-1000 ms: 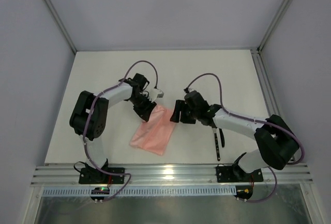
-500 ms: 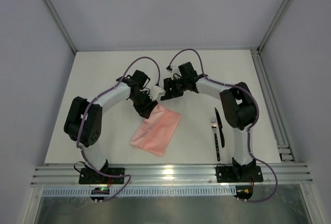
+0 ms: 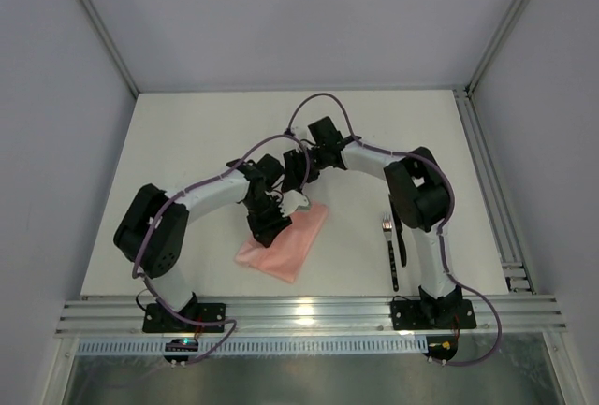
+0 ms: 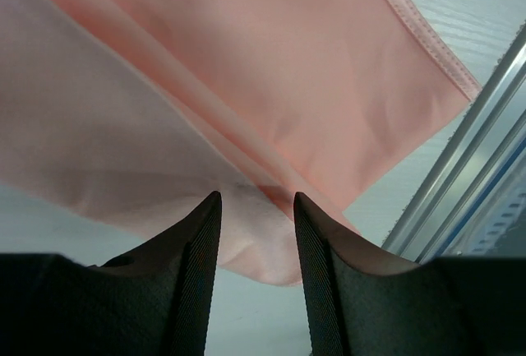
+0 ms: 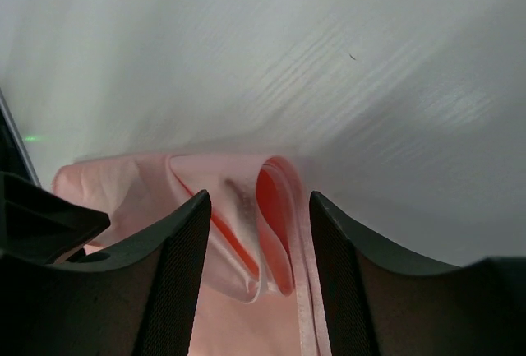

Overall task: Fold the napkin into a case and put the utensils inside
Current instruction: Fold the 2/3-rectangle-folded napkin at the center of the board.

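Napkin (image 3: 292, 244) found lying folded near the middle of the table (image 3: 187, 134). Left gripper (image 4: 256, 204) is held spread over its edge. Right gripper (image 5: 259, 197) is held spread astride a curled fold. Utensils (image 3: 394, 246) are laid well apart, rightward.

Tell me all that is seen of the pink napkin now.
The napkin is thin salmon-pink cloth, slightly shiny, with a stitched hem, folded into a layered slanted rectangle on the white table. One edge curls up between the fingers of the open right gripper; the open left gripper sits over a layered corner.
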Controlling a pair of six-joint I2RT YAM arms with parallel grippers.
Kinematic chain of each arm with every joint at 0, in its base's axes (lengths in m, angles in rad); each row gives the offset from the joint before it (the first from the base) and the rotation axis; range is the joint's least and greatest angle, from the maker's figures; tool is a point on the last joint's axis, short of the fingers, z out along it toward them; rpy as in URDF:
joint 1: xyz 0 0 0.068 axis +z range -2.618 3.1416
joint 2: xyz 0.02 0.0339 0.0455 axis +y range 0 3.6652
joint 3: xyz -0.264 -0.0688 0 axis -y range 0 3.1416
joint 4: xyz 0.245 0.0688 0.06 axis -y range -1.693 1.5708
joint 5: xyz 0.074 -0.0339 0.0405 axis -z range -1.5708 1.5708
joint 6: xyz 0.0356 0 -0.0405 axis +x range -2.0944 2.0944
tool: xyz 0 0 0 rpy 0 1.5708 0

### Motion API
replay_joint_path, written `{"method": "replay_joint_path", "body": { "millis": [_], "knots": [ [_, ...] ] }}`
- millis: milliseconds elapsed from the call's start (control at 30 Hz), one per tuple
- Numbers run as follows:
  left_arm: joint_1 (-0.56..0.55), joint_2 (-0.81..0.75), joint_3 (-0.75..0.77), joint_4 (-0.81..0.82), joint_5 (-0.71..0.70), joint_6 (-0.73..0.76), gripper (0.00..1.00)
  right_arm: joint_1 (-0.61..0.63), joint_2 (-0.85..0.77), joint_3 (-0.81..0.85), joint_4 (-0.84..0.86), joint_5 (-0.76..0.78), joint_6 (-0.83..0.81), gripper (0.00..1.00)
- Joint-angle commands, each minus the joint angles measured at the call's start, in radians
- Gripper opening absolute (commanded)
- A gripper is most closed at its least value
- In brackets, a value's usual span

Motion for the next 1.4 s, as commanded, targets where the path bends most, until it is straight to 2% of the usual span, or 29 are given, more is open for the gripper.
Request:
{"method": "replay_joint_path", "body": {
  "millis": [0, 133, 167, 333, 367, 500, 600, 733, 833, 933, 1067, 1100, 1133, 1200, 1367],
  "knots": [
    [-0.018, -0.045, 0.005, -0.022, 0.039, 0.036, 0.43, 0.021, 0.031, 0.029, -0.061, 0.057, -0.026, 0.55],
    [-0.029, -0.039, -0.002, -0.073, 0.051, 0.083, 0.43, 0.030, 0.032, -0.003, -0.046, 0.123, -0.008, 0.47],
    [-0.030, -0.036, -0.008, -0.079, 0.077, 0.093, 0.43, 0.030, 0.032, -0.018, -0.038, 0.131, -0.002, 0.41],
    [-0.030, -0.065, 0.019, -0.134, 0.151, 0.143, 0.47, 0.018, 0.008, -0.067, 0.004, 0.206, 0.067, 0.24],
    [-0.027, -0.083, 0.046, -0.150, 0.151, 0.145, 0.48, 0.006, -0.008, -0.089, 0.023, 0.217, 0.102, 0.18],
    [0.000, -0.113, 0.115, -0.182, 0.159, 0.151, 0.49, -0.037, -0.076, -0.182, 0.077, 0.293, 0.182, 0.07],
    [0.016, -0.114, 0.139, -0.182, 0.115, 0.166, 0.50, -0.066, -0.156, -0.287, 0.132, 0.362, 0.234, 0.04],
    [0.016, -0.084, 0.145, -0.145, 0.074, 0.171, 0.50, -0.090, -0.239, -0.431, 0.199, 0.395, 0.293, 0.04],
    [0.016, -0.055, 0.148, -0.122, 0.064, 0.182, 0.50, -0.091, -0.331, -0.515, 0.224, 0.474, 0.346, 0.04],
    [0.016, -0.042, 0.131, -0.090, 0.033, 0.192, 0.50, -0.099, -0.443, -0.696, 0.285, 0.562, 0.408, 0.04],
    [0.016, -0.018, 0.114, -0.007, -0.008, 0.191, 0.53, -0.087, -0.550, -0.854, 0.366, 0.596, 0.503, 0.04],
    [0.016, -0.010, 0.110, 0.003, -0.010, 0.186, 0.55, -0.077, -0.566, -0.876, 0.376, 0.599, 0.517, 0.08],
    [0.016, -0.004, 0.104, 0.017, -0.010, 0.185, 0.60, -0.068, -0.580, -0.902, 0.380, 0.605, 0.529, 0.11],
    [0.016, 0.015, 0.077, 0.040, 0.005, 0.191, 0.60, -0.036, -0.616, -0.913, 0.377, 0.611, 0.552, 0.20],
    [0.016, 0.030, 0.015, 0.042, 0.016, 0.209, 0.53, -0.005, -0.687, -0.882, 0.272, 0.642, 0.548, 0.40]
  ]
}}
